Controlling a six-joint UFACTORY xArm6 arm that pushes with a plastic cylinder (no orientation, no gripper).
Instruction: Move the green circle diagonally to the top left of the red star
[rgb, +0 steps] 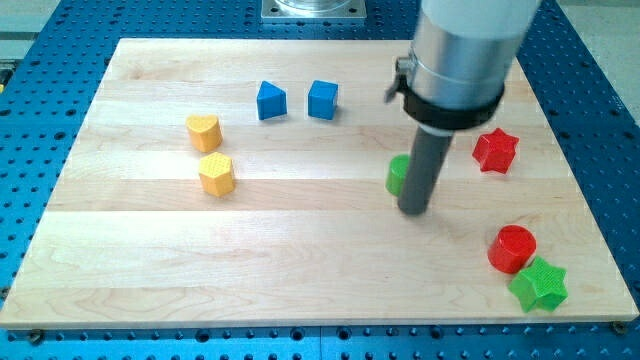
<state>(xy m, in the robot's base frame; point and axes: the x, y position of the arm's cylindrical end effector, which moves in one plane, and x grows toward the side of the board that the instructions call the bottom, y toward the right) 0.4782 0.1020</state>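
Wooden board (300, 270) lies on blue perforated table (40, 120).

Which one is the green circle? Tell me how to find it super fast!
Look at the wooden board and find the big dark rod coming down right of its middle. My tip touches the board there, and the green circle peeks out from the rod's left side, partly hidden. The other green block, the green star, sits far off at the view's bottom right.
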